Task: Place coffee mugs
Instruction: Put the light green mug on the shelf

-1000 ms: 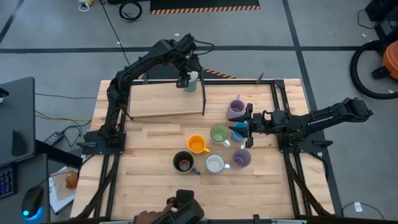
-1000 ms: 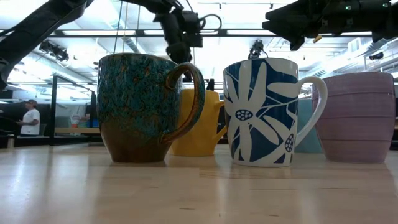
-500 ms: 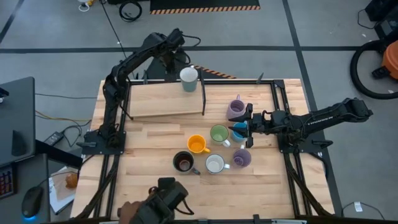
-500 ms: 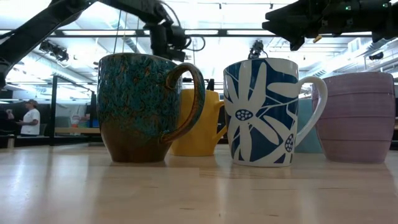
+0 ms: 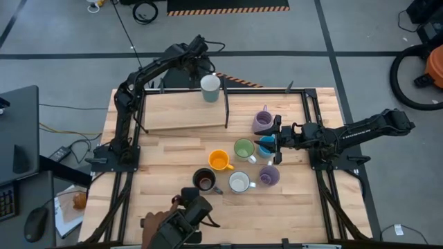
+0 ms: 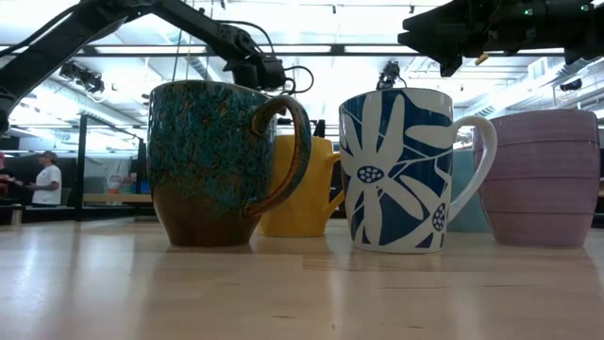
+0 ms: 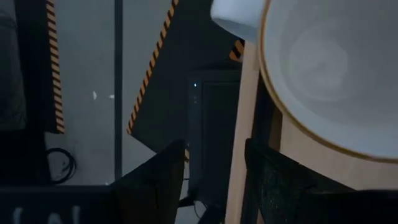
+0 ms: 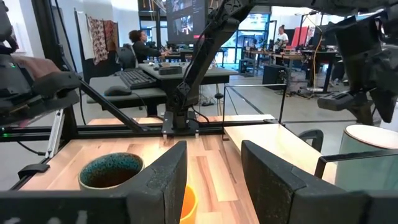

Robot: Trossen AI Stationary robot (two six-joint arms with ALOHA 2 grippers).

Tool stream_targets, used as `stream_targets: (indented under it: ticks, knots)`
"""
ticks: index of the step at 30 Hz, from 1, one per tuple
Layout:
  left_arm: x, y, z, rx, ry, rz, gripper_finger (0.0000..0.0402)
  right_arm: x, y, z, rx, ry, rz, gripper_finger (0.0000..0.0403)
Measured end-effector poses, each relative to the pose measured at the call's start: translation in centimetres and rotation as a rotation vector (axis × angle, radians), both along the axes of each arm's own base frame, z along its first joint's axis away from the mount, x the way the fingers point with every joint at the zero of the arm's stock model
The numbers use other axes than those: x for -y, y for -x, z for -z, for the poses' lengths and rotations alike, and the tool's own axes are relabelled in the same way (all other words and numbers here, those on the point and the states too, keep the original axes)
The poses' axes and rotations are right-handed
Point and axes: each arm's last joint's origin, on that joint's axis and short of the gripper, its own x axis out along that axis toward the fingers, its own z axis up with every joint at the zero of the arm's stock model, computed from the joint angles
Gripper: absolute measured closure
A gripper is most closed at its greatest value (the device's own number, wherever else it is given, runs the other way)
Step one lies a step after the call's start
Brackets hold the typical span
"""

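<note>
A pale teal mug (image 5: 210,88) stands upright on the far right corner of a raised wooden board (image 5: 180,112); it fills the upper right of the left wrist view (image 7: 329,68). My left gripper (image 5: 199,67) is open and empty just beyond the mug, off the table's far edge. Seven mugs stand on the table: lavender (image 5: 262,122), green (image 5: 243,149), blue (image 5: 265,148), orange (image 5: 219,160), dark brown (image 5: 204,180), white (image 5: 239,182), lavender (image 5: 269,175). My right gripper (image 5: 264,142) is open above the blue mug, high over the group in the low view (image 6: 451,52).
A dark metal frame (image 5: 306,111) runs around the table's right part and the board's right edge. A person's hand with a dark device (image 5: 176,225) reaches over the near edge. Bare wood lies at the near left (image 5: 159,173).
My left gripper has let go of the pale teal mug and drawn back from it, down and toward the table's far left; the mug stays upright on the board. The person's hand at the near edge has shifted.
</note>
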Motion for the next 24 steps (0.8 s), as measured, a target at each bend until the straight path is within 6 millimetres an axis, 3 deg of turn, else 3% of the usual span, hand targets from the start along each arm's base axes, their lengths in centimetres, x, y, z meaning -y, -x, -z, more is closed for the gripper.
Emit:
stream_targets:
  ticks: [24]
  knots:
    - [0.38, -0.47, 0.11, 0.075, 0.064, 0.023, 0.0226, 0.00, 0.00, -0.01, 0.002, -0.001, 0.000, 0.0245]
